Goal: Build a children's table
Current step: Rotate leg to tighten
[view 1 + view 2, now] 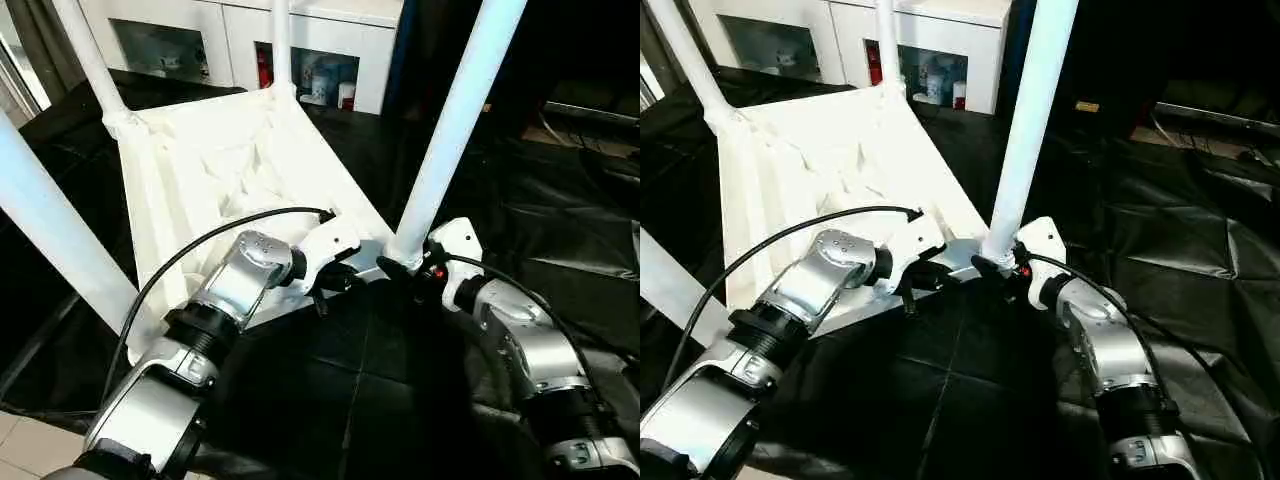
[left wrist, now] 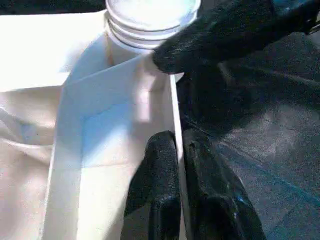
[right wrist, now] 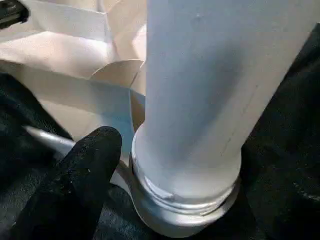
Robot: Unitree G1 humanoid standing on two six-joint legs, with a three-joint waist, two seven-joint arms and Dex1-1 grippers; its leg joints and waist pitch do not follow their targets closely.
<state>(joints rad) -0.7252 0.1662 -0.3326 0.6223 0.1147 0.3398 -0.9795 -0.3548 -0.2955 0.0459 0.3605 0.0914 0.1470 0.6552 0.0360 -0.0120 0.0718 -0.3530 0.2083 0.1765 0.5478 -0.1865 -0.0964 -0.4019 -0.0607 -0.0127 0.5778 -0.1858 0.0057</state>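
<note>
Pinching the tabletop (image 1: pixel 210 170) rim with my left gripper (image 2: pixel 177 165): I'm pressing its two black fingers together on the thin near wall, one inside, one outside. I'm holding my right gripper (image 1: pixel 405 268) at the foot of the near-right leg (image 1: pixel 455 120); one finger (image 3: pixel 75 185) is touching the base beside the threaded collar, and I cannot tell how the other is sitting, so spread or closed is unclear.

Tabletop is lying upside down on the black-draped work table (image 1: pixel 560 200), tilted, running from 6 toward 12 o'clock ahead of me. Four legs are standing up from the corner sockets: far-left leg (image 1: pixel 88 55) at 11, far-right leg (image 1: pixel 281 40) at 12, near-left leg (image 1: pixel 50 225) at 9, near-right at 1.

I'm judging it light, hollow plastic, stiff at the rim, smooth and slippery on the tubes. Long legs are making it top-heavy and levering. I'm favouring the rim wall or a tube low by its socket.
</note>
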